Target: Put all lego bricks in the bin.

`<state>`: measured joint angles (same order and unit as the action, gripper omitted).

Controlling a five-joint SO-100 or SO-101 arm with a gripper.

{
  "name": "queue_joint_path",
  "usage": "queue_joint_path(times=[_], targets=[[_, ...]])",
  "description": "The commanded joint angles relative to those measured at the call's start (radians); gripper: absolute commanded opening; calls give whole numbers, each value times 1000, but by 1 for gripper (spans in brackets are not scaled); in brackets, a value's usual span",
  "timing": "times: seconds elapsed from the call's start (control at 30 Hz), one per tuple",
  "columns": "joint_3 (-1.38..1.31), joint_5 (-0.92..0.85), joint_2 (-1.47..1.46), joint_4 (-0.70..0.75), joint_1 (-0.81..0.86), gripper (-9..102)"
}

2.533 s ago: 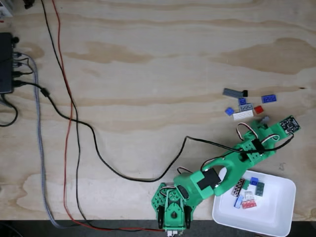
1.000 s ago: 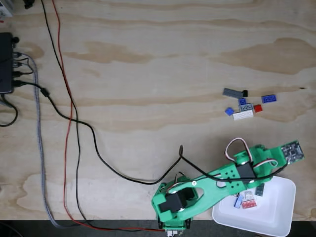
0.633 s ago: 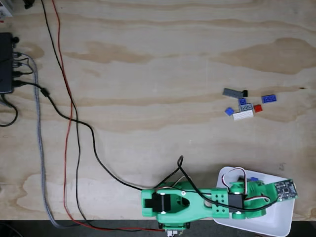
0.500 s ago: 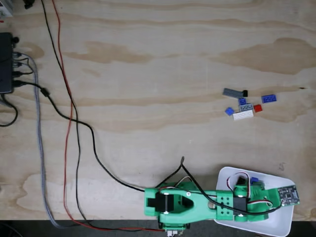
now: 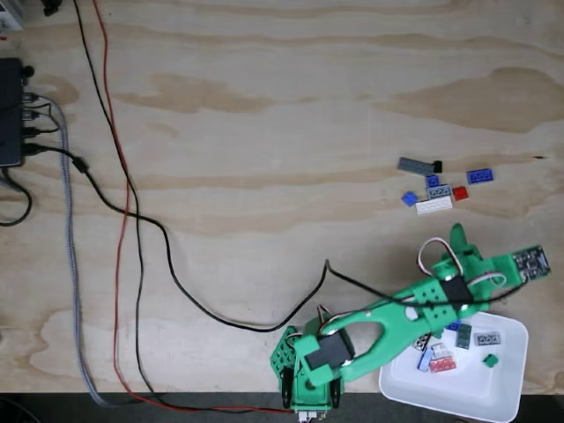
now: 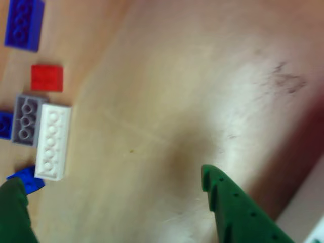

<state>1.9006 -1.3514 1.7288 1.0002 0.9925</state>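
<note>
Reaching up and to the right in the fixed view, the green arm [image 5: 388, 322] is seen stretched from its base at the bottom edge, across the upper left corner of the bin [image 5: 511, 388]. The jaws [image 6: 116, 202] are recorded in the other view as spread wide with nothing between them: one green finger [image 6: 238, 212] at lower right, the other finger [image 6: 15, 217] at the lower left corner, bare wooden surface [image 6: 167, 91] between.

A loose cluster of lego bricks [image 5: 438, 188] is noted on the surface in the fixed view, above the arm's tip and apart from it. In the other view part of the cluster is seen at the left edge, beyond the fingertips: a white brick [image 6: 52, 142] lying against a grey brick [image 6: 28, 119], a red brick [image 6: 47, 77] just above them, a blue brick [image 6: 23, 23] at the top corner, and another blue brick [image 6: 25, 179] just beside the left finger. No brick is touched by the fingers.

The bin is located at the lower right of the fixed view, lying flat. Several bricks are seen inside it: a grey one [image 5: 486, 338], a small green one [image 5: 489, 359], a red one [image 5: 443, 364] and a blue one [image 5: 426, 359], partly overlapped by the arm.

A black box [image 5: 11, 110] with cables [image 5: 132, 229] is noted at the far left.
</note>
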Motion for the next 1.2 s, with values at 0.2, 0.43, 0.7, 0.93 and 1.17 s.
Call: queue_joint_path(times=[0.2, 0.43, 0.7, 0.93, 1.17], targets=[[-144, 222, -295, 20, -276, 34], [-272, 354, -387, 55, -299, 30], [-345, 376, -457, 86, -299, 22], [-374, 350, -485, 86, -282, 15], [-379, 321, -466, 95, -239, 4]])
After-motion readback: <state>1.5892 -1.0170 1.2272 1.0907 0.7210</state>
